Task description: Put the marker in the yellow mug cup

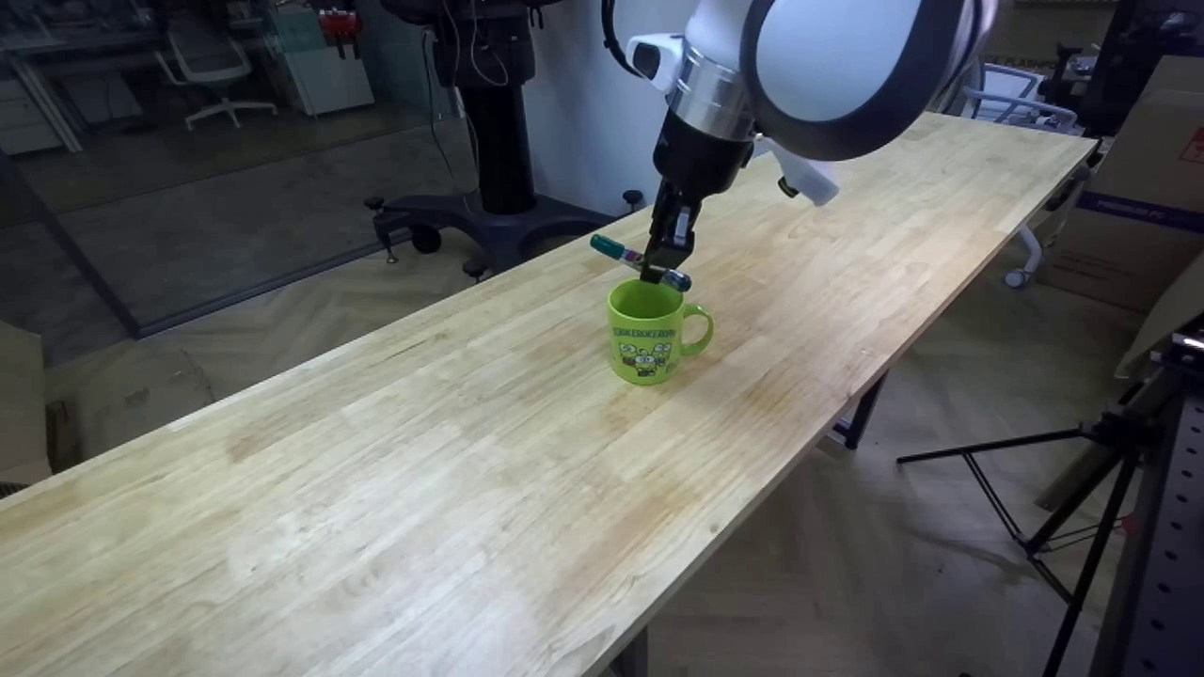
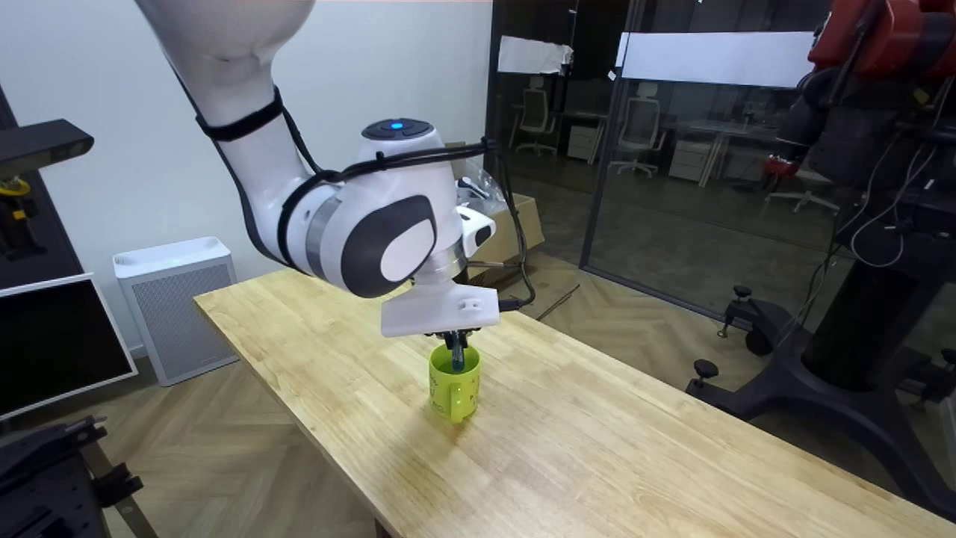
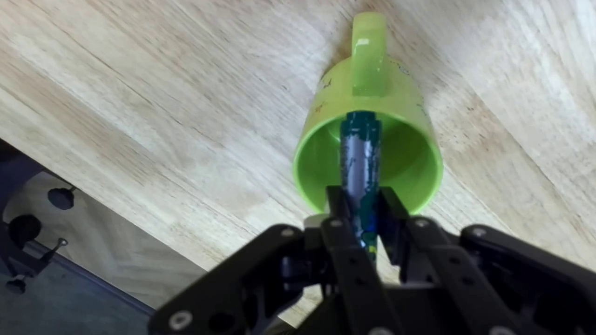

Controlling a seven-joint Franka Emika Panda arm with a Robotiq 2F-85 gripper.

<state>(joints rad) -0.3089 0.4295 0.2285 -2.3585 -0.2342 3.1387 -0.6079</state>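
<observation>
Between the two long edges of the worktop (image 1: 376, 527), well apart from the short edge visible in each exterior view, the yellow-green mug (image 1: 643, 338) stands upright. Its handle (image 3: 370, 56) points obliquely away from the long edge beside the black pedestal (image 1: 504, 160). The gripper (image 3: 361, 200) is clenched on the marker (image 3: 357, 160), which it holds above the mouth of the mug.

Cartoon figures (image 1: 645, 359) beneath a line of lettering show on the mug in an exterior view, where the marker is seen lengthwise: tilted, its green end higher and toward the pedestal-side long edge, the opposite end lower, close to the rim. Contact with the rim cannot be determined. The marker's lower end (image 2: 458, 360) appears foreshortened in an exterior view, where a white bracket (image 2: 437, 310) conceals the upper part of the gripper. Wrist view: one finger (image 3: 336, 207) on each side of the marker, its dark teal end in line with the handle, the mug's inner wall exposed to either side.

Beyond the long edge opposite the pedestal, a tripod (image 1: 1119, 428) stands in an exterior view. Near a worktop corner, a white floor unit (image 2: 179, 314) with perforated front is recorded in an exterior view.
</observation>
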